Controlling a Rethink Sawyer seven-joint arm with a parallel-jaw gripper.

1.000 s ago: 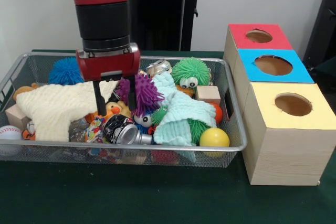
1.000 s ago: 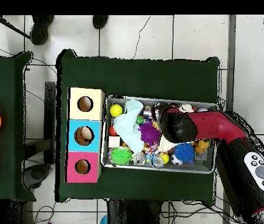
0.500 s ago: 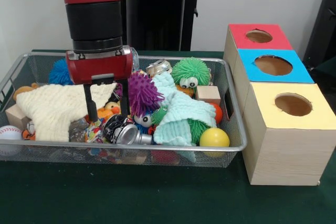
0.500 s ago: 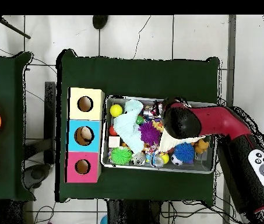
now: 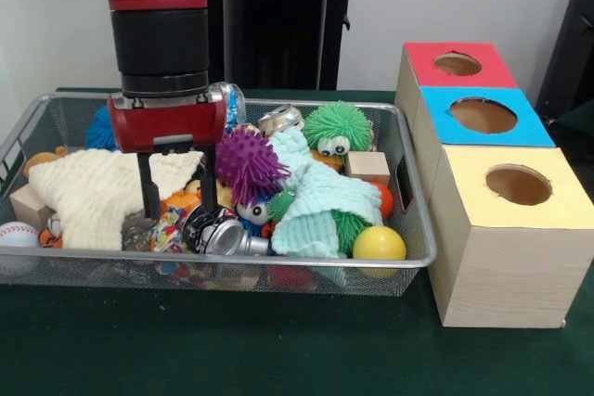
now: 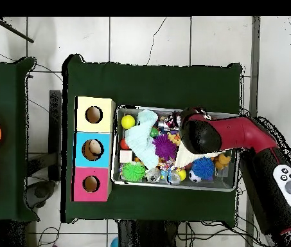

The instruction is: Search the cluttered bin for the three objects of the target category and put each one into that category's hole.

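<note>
In the left half of the front view, the gripper (image 5: 173, 197) hung inside the wire bin (image 5: 408, 229), its two dark fingers (image 5: 147, 194) pointing straight down and parted by a moderate gap. Nothing was held between them. The fingertips were level with the top of the clutter, beside the lower right edge of the cream knitted cloth (image 5: 93, 194) and directly over a patterned orange toy (image 5: 176, 220).

The target category was not identifiable from the views, so the object sought could only be judged. The nearest graspable candidates were the orange toy below the fingers and the purple spiky ball (image 5: 249, 164) just to the right of the gripper (touching distance, slightly higher in the frame). A black patterned can with a silver end (image 5: 227, 236) lay lower right of the fingertips, its long axis running roughly left to right in the frame.

The three holes were well apart at the right of the frame: the red box (image 5: 459, 64), the blue box (image 5: 483, 116) and the yellow box (image 5: 515, 187).

In the overhead view, the arm (image 6: 238, 138) covered the fingers.
</note>
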